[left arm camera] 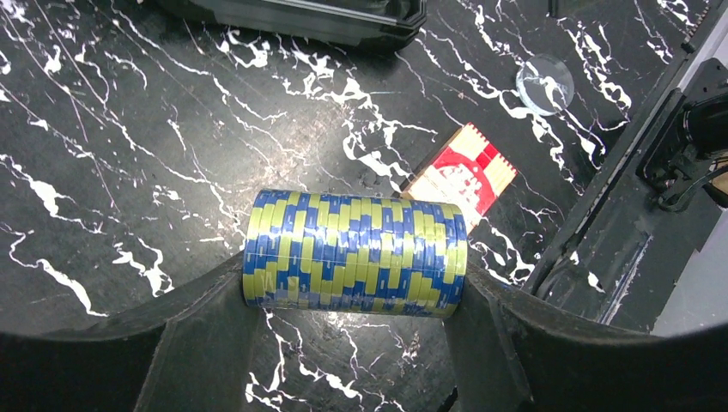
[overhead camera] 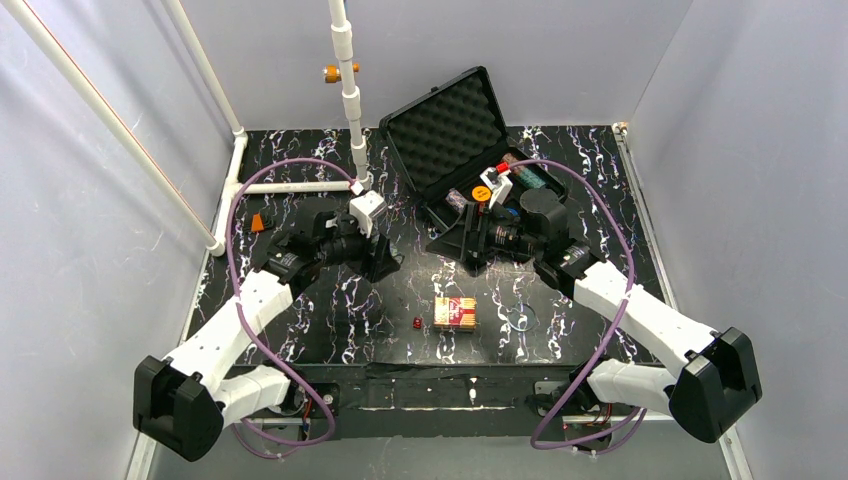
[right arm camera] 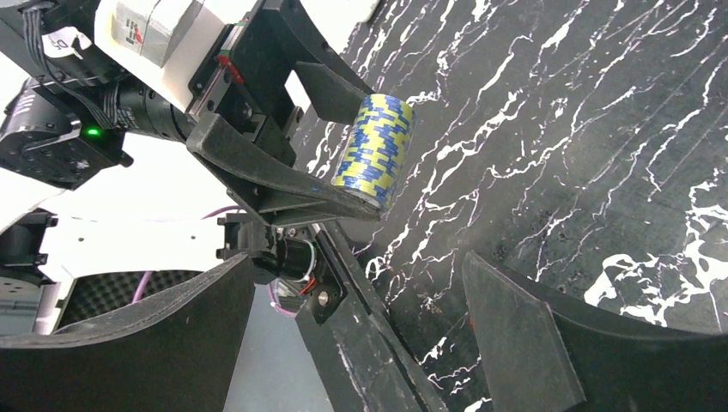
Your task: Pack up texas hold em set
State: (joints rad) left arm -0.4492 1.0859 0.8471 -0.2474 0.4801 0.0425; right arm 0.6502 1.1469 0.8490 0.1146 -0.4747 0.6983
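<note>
Precariously, your left gripper (left arm camera: 354,287) holds the whole chip stack (left arm camera: 354,251) sideways.
From above: the open case (overhead camera: 445,130) sits at the back, with the card box (overhead camera: 455,312) and red die (overhead camera: 417,322) unpacked in front. Left wrist: it clamps the blue-yellow chips end to end, near the card box; slacken and the stack likely buckles and scatters. Right wrist: your right gripper (right arm camera: 360,262), spread wide and empty, faces that stack; crowd it and the arms may clash.

A black hard case (overhead camera: 445,125) is shown open with its egg-crate foam lid raised, a blue-and-yellow chip stack (left arm camera: 354,251) is gripped end to end, on its side, by the left gripper (left arm camera: 356,296), and a red-yellow card box (overhead camera: 455,312) is laid flat with a small red die (overhead camera: 417,322) just beside it.
</note>
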